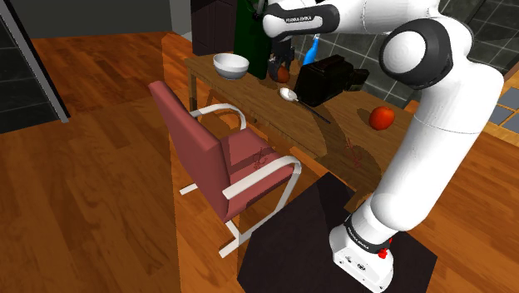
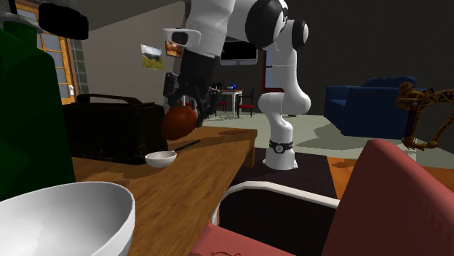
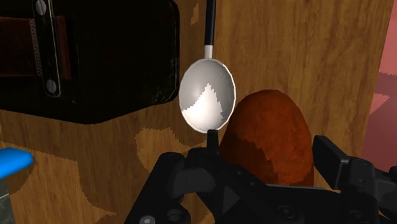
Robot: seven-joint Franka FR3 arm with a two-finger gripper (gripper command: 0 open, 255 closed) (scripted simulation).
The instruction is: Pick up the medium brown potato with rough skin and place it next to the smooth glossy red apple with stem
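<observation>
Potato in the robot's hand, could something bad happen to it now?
Maybe. The potato is round and hangs above the table in the gripper, so it might slip out and land on the spoon just beneath. The black box stands between it and the apple, so the carry could bump that box.

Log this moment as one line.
gripper shut on potato | potato off table, near spoon | apple on table, not yet reached
</observation>
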